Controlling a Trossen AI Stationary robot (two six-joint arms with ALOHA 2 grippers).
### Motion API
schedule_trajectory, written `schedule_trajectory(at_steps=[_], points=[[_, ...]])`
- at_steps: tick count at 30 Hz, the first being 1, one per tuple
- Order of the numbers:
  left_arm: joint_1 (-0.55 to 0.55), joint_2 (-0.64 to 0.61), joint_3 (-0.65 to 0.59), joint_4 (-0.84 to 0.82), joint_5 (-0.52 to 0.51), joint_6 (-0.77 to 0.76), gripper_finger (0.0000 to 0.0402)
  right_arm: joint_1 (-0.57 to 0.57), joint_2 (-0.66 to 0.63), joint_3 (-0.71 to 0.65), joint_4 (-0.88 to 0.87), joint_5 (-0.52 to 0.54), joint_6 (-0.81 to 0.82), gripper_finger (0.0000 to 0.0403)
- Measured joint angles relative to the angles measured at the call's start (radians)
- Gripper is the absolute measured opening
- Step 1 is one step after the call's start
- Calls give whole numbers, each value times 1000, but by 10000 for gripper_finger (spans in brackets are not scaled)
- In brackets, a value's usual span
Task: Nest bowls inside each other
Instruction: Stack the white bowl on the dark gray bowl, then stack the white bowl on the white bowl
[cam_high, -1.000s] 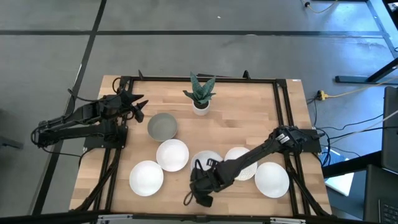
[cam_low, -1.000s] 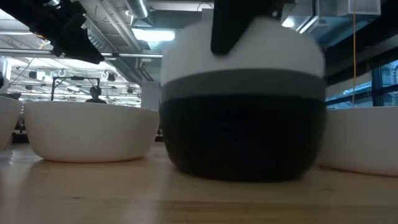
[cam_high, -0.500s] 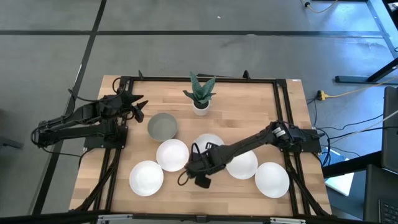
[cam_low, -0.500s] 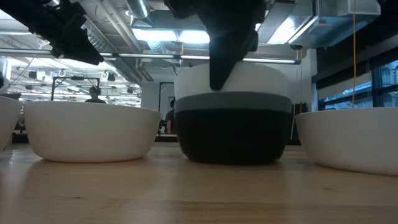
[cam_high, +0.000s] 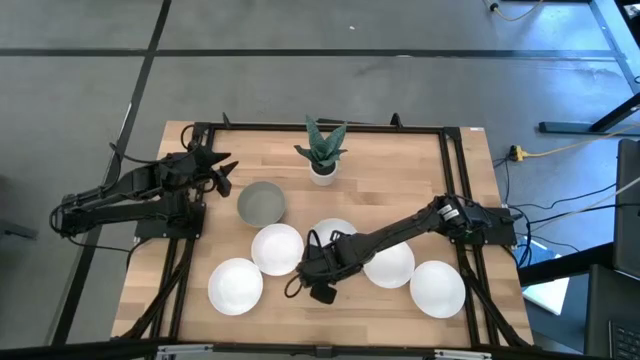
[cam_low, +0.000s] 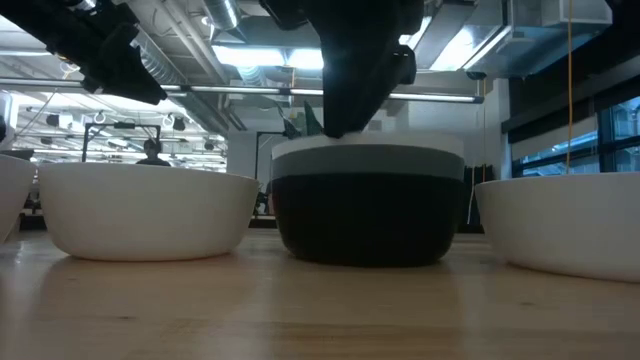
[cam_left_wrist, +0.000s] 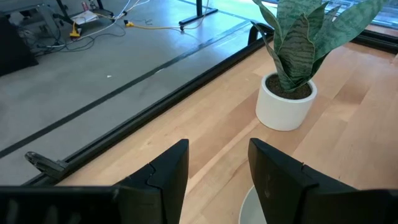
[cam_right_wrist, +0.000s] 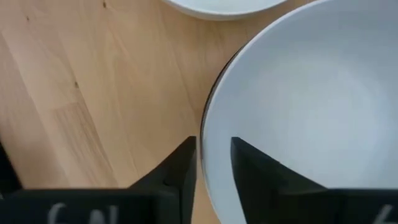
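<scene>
The nested stack of smooth round bowls (cam_low: 368, 205), white inside grey inside black, sits on the wooden table (cam_high: 400, 180) near its middle, between loose white bowls (cam_high: 277, 248), so more can drop in. The right gripper (cam_right_wrist: 211, 163) straddles the top bowl's rim (cam_right_wrist: 208, 118), fingers opening to let it go. A grey bowl (cam_high: 261, 203) waits beside the parked left gripper (cam_left_wrist: 217, 163), whose fingers are apart.

Fills the right half of the frame: white bowl (cam_right_wrist: 311, 106), dark edge showing under its rim. Straddling that rim at bottom centre: right gripper (cam_right_wrist: 213, 162), one finger inside, one outside. Upper centre: part of another white bowl (cam_right_wrist: 217, 6). Left: bare wooden table (cam_right_wrist: 93, 87).
</scene>
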Motion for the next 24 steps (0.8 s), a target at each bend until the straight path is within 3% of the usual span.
schedule_trajectory(at_steps=[7,17,24], points=[[0,0,0,0,0,0,161,0,-41,-1,-44,34,0,156],[0,0,0,0,0,0,161,59,-241,0,-266,339,89,172],[0,0,0,1,0,0,161,92,-324,-1,-433,414,217,172]])
